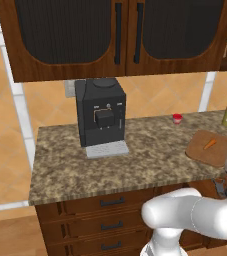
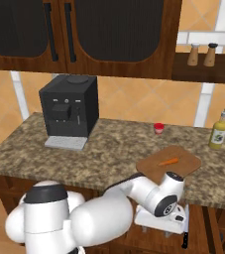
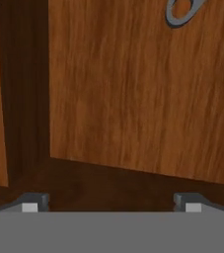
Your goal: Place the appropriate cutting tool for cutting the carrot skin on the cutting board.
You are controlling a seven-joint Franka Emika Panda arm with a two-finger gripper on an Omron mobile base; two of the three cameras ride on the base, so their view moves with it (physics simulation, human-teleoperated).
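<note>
The carrot (image 2: pixel 168 161) sits on the cutting board (image 2: pixel 183 166) at the right end of the granite counter (image 2: pixel 109 149), so the board is prepped, just no peeler on it yet. The tool (image 3: pixel 111 203) is down below the counter edge facing down into an open wooden drawer, fingers spread apart and holding nothing, probably hunting for the peeler.
</note>
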